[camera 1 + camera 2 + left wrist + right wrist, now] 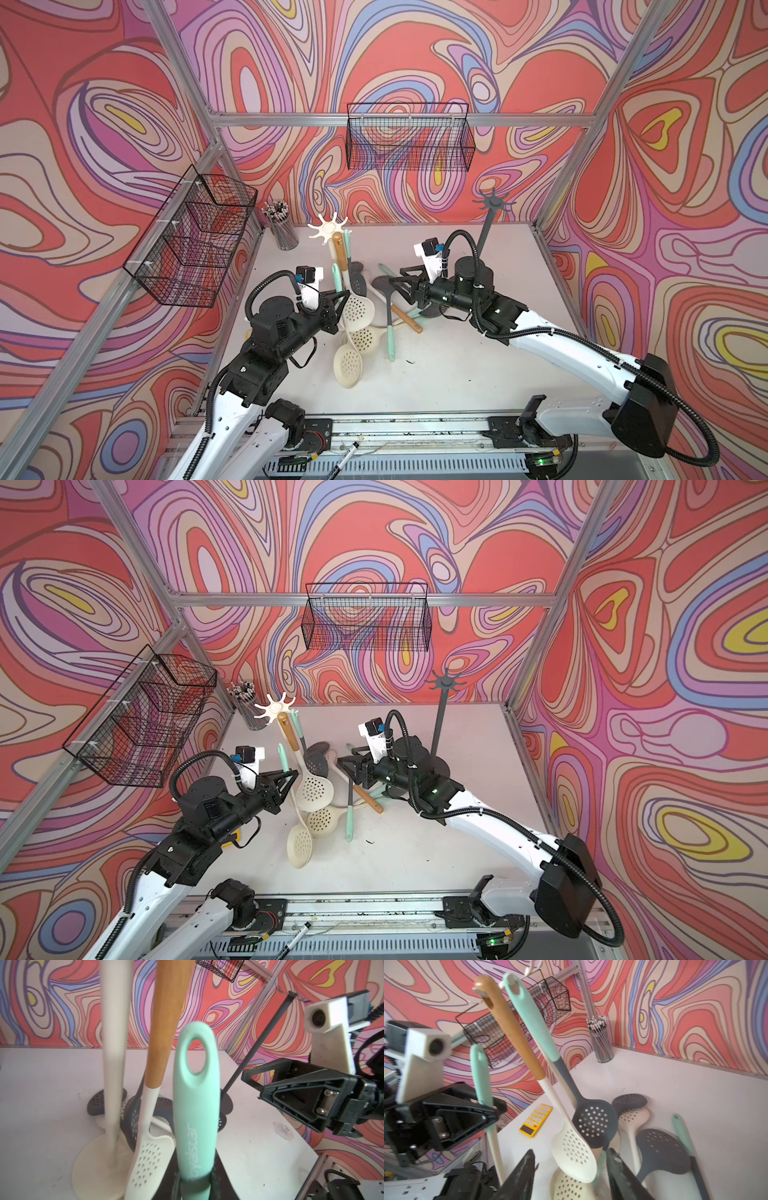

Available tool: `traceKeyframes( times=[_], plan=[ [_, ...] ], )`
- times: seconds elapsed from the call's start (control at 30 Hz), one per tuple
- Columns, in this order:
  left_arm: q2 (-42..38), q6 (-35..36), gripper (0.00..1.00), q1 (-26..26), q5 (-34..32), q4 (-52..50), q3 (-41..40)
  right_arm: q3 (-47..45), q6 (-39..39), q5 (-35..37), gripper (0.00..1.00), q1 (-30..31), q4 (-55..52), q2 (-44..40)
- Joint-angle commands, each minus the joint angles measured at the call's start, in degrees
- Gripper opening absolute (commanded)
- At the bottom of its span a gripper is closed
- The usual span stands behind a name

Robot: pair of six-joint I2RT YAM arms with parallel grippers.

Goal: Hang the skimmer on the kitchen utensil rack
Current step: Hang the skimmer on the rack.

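Now: left gripper (341, 297) pinches the skimmer (196, 1105) by its mint handle, mid-bench (457, 365). Long axis near upright, holed end up, perforated head low toward the near edge. Judged: lift, square the hole to a free prong of the cream rack (329, 227) by the far edge, and seat it slowly. Right gripper (395, 277) spread, empty.

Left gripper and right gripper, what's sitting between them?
In both top views, the cream skimmer head and, beyond it, the grey skimmer head, both hung on the white rack.
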Motion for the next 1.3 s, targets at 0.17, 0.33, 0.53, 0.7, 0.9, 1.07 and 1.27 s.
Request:
traceKeyframes(
  times=[0.17,0.33,0.53,0.7,0.9,1.07,1.27],
  plan=[
    [-1.1,4.6,0.04,-0.2,-11.1,-8.9,5.0,1.9,-8.2,10.0,0.55,-0.1,-5.3,1.1],
    [-1.0,5.8,0.04,-0.3,-13.4,-7.8,6.0,1.2,-10.2,10.4,0.56,-0.1,-4.2,2.2],
    [0.8,6.9,0.03,-0.2,-13.7,-5.7,8.0,1.0,-12.2,12.8,0.56,-0.1,-4.0,3.8],
    [2.3,8.5,0.03,-0.2,-14.4,-5.6,10.2,0.9,-14.3,13.4,0.55,-0.1,-3.3,5.3],
    [5.2,11.0,0.04,-0.3,-13.0,-5.6,12.8,0.3,-15.5,13.2,0.56,-0.2,-2.2,6.4],
    [7.8,12.1,0.04,-0.3,-11.3,-4.9,13.9,0.0,-16.0,12.6,0.56,-0.4,-1.5,6.7],
    [9.4,12.4,0.04,-0.3,-10.5,-3.5,14.5,-0.6,-16.0,12.0,0.56,-0.6,-0.7,6.4]
  ],
)
